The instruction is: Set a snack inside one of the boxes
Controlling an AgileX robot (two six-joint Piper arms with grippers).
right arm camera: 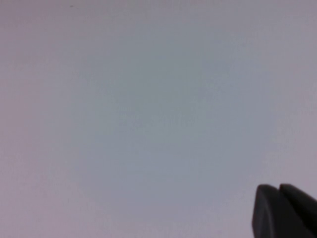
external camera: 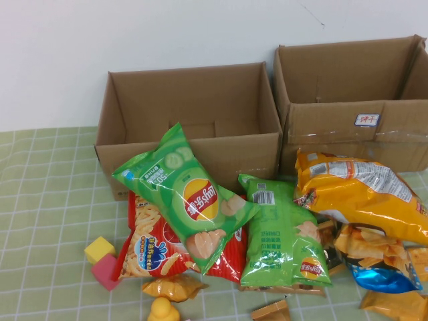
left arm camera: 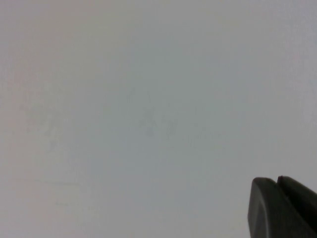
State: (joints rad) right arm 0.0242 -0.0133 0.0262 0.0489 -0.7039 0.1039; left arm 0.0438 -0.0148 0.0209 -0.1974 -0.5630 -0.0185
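Note:
Two open cardboard boxes stand at the back in the high view: the left box (external camera: 190, 137) and the right box (external camera: 348, 120) with a small label. In front lies a pile of snack bags: a green chip bag (external camera: 187, 197) leaning on the left box, a second green bag (external camera: 281, 234), a red bag (external camera: 157, 247) and a yellow-orange bag (external camera: 361, 194). Neither arm shows in the high view. My left gripper (left arm camera: 277, 181) and my right gripper (right arm camera: 278, 188) each face a blank pale wall, fingertips together, holding nothing.
A yellow block (external camera: 99, 249) and a pink block (external camera: 105, 271) lie on the green checked cloth (external camera: 47, 200) left of the pile. More small orange packets (external camera: 175, 287) and a blue packet (external camera: 378, 277) lie along the front. A white wall stands behind the boxes.

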